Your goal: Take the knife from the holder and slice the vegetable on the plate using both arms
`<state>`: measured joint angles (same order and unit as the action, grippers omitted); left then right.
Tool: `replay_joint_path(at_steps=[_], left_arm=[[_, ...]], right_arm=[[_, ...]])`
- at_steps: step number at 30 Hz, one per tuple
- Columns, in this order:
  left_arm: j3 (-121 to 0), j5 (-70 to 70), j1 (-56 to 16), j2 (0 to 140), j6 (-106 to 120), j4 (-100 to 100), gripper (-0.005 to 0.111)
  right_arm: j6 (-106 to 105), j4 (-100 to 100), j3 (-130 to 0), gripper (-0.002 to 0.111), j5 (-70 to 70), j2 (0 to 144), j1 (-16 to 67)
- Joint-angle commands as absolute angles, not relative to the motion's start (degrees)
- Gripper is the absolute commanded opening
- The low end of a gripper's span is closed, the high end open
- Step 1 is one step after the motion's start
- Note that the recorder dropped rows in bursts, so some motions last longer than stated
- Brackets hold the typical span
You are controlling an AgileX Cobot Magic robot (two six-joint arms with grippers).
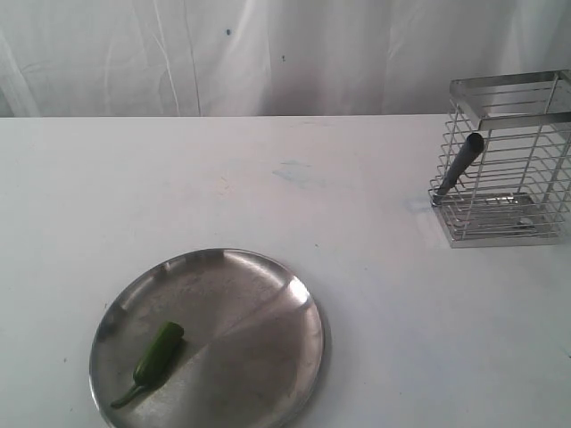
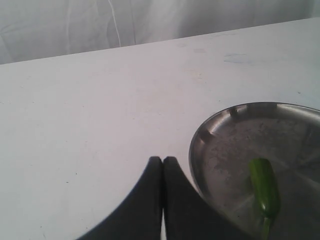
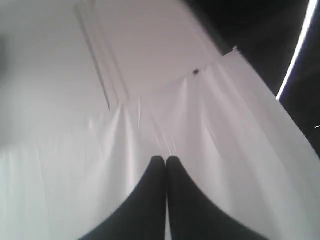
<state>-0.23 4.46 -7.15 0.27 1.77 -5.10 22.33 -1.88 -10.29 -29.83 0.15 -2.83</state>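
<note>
A green vegetable [image 1: 158,352] with a thin stem lies on the left part of the round steel plate [image 1: 268,357] at the front of the white table. The same vegetable [image 2: 264,187] and plate [image 2: 220,150] show in the left wrist view, just beside my left gripper [image 2: 163,160], whose black fingers are pressed together with nothing between them. The knife [image 1: 459,167] stands slanted in the chrome wire holder [image 1: 508,205] at the far right, its dark handle sticking out. My right gripper [image 3: 166,160] is shut and empty, facing a white curtain. Neither arm appears in the exterior view.
A white curtain [image 1: 268,53] hangs behind the table's far edge. White tabletop [image 1: 357,196] lies between the plate and the holder. The holder stands close to the table's right side.
</note>
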Motion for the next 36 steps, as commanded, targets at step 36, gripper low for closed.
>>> replay_joint_path(at_steps=[36], left_arm=[[0.0,4.31,-7.53,0.0,1.43,-5.58,0.0]], right_arm=[[-28.4,19.52,-42.88,0.043,22.41,66.03,10.85]])
